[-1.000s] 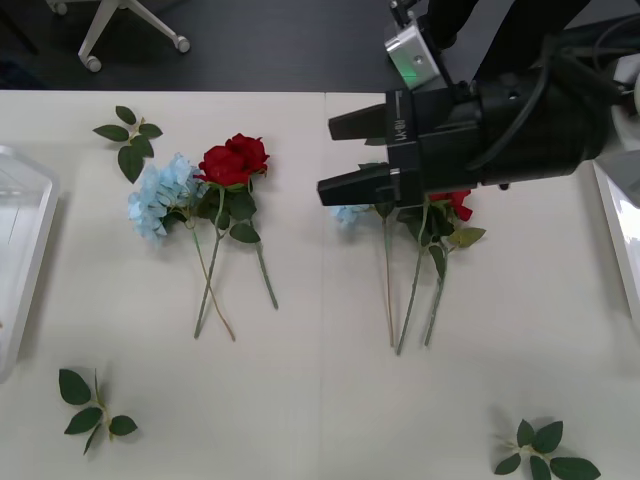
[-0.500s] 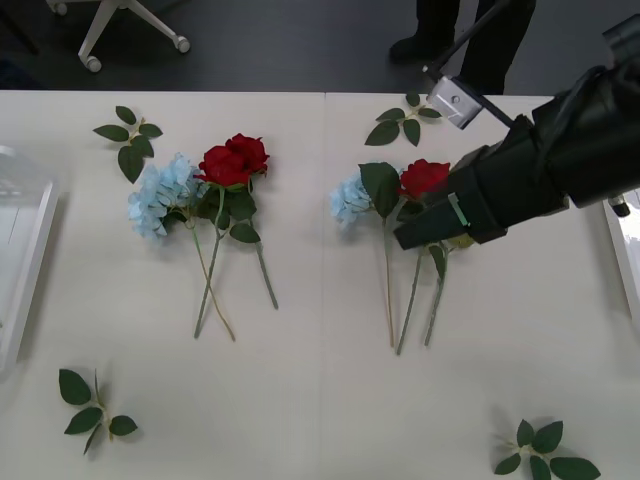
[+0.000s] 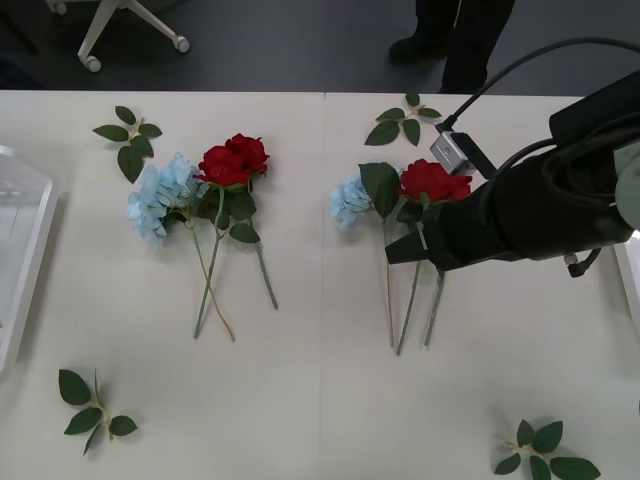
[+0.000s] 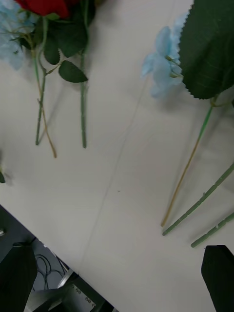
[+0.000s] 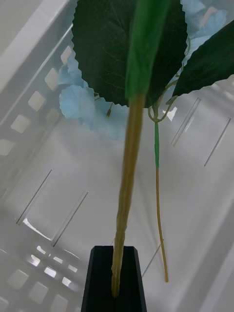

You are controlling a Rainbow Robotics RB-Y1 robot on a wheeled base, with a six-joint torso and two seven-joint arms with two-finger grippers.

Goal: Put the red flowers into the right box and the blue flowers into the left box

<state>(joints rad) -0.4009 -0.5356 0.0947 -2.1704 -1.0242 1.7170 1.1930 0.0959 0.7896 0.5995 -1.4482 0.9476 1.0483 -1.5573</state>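
Note:
My right gripper (image 3: 405, 247) hangs open low over the stems of the right-hand bunch, where a red flower (image 3: 432, 181) lies beside a blue flower (image 3: 350, 200). In the right wrist view those stems lie ahead of its open fingers (image 4: 218, 275), towards the right one, with the blue flower (image 4: 161, 63) beyond them. A second red flower (image 3: 235, 160) and blue flower (image 3: 160, 196) lie crossed at the table's left centre. My left gripper (image 5: 115, 285) is shut on the stem of a blue flower (image 5: 80, 100) held over the left box (image 5: 29, 63). Another blue flower's stem (image 5: 157, 161) lies in that box. The left box (image 3: 25, 250) and right box (image 3: 632, 268) sit at the table's edges.
Loose green leaf sprigs lie at the back left (image 3: 130, 135), back centre (image 3: 400, 118), front left (image 3: 88, 405) and front right (image 3: 545, 452). A person's legs (image 3: 455, 35) and a chair base (image 3: 120, 30) stand beyond the table's far edge.
My right arm has swung away from the camera and dropped down over the right bunch's stems, its gripper still open. The flowers on the table have not moved.

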